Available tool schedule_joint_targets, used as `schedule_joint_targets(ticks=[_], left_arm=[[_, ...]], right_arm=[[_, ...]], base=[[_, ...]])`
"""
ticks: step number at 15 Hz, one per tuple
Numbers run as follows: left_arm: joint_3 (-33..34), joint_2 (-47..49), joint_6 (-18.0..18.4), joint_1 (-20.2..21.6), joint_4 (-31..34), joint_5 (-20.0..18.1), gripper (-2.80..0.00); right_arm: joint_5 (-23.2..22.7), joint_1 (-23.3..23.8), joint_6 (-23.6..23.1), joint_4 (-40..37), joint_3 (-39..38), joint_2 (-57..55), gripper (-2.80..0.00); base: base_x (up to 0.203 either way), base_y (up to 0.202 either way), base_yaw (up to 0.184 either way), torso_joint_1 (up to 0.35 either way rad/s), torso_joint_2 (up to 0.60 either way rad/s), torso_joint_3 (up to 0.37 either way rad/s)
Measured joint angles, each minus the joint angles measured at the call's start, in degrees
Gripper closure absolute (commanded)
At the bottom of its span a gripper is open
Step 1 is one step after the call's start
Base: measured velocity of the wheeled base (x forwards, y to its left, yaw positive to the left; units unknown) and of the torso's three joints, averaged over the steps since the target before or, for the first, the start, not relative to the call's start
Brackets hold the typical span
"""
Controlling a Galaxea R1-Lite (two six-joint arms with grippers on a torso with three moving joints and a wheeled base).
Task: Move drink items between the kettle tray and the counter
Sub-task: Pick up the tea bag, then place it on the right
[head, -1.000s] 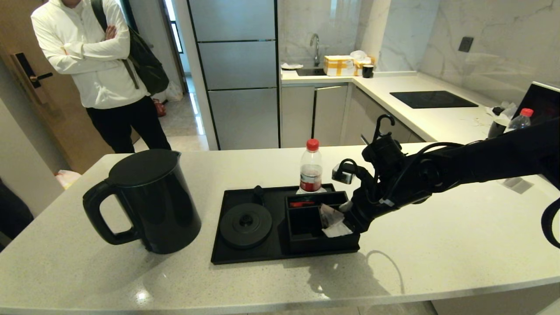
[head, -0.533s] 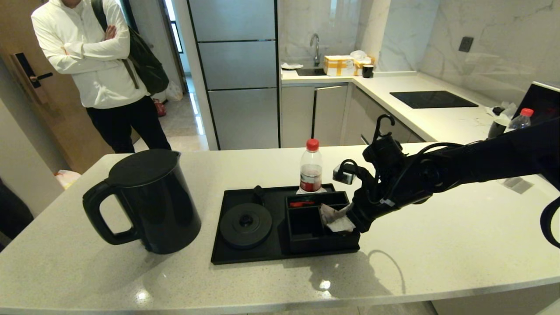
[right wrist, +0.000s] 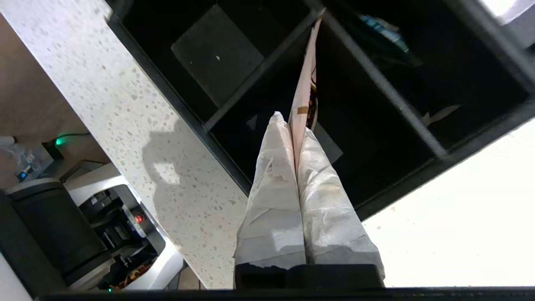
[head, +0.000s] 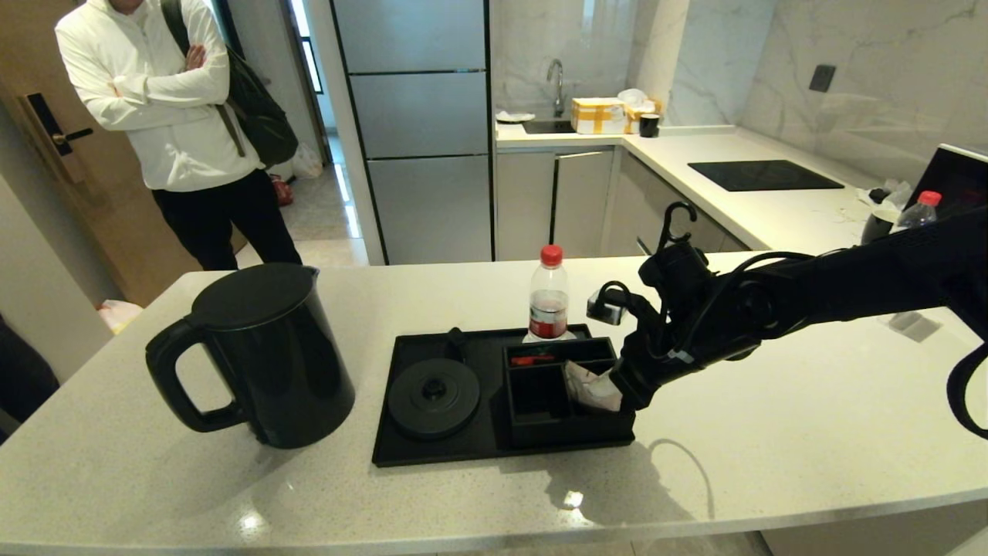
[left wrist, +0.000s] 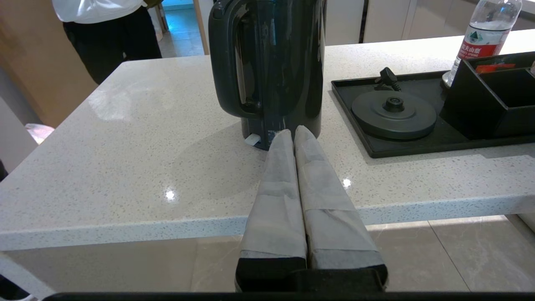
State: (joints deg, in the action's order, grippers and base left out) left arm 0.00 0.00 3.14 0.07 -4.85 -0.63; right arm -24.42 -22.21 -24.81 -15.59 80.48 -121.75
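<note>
**A:** Which step are you on?

**B:** You're on the sachet (right wrist: 304, 79). Your right gripper (right wrist: 294, 123) reaches down into the organiser (head: 540, 421) at the right end of the tray (head: 401, 440), jaws pinched together on the sachet's edge. The sachet stands on edge over a divider between compartments, so it looks like a lift-out toward the worktop (head: 772, 432).

**A:** And next?

**B:** I'd judge a straight rise to clear the box walls, then a carry out over bare worktop.

**A:** The kettle?

**B:** The kettle (head: 266, 355) stands on the worktop left of the tray, off its base (head: 433, 398). Your left gripper (left wrist: 294, 134) waits raised beside it, jaws together, holding nothing.
</note>
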Motion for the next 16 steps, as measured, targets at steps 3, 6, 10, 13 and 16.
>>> schedule_joint_targets(ticks=[3, 6, 10, 13, 16], left_arm=[[0.00, 0.00, 0.01, 0.00, 0.01, 0.01, 0.00], [0.00, 0.00, 0.01, 0.00, 0.03, 0.02, 0.00], [0.00, 0.00, 0.01, 0.00, -0.01, 0.04, 0.00], [0.00, 0.00, 0.01, 0.00, -0.01, 0.01, 0.00], [0.00, 0.00, 0.01, 0.00, 0.00, 0.03, 0.00]], right_arm=[[-0.23, 0.09, 2.81, -0.23, 0.38, 2.76, 0.00], [-0.28, 0.35, 6.63, -0.02, 1.46, 5.25, 0.00], [-0.63, 3.19, 10.28, 0.23, 3.59, 9.13, 0.00], [-0.18, 7.93, 15.12, -0.09, 7.33, 12.05, 0.00], [1.94, 14.30, 18.16, -0.52, 10.49, 13.18, 0.00]], base=[[0.000, 0.000, 0.000, 0.000, 0.00, 0.000], [0.000, 0.000, 0.000, 0.000, 0.00, 0.000], [0.000, 0.000, 0.000, 0.000, 0.00, 0.000], [0.000, 0.000, 0.000, 0.000, 0.00, 0.000], [0.000, 0.000, 0.000, 0.000, 0.00, 0.000]])
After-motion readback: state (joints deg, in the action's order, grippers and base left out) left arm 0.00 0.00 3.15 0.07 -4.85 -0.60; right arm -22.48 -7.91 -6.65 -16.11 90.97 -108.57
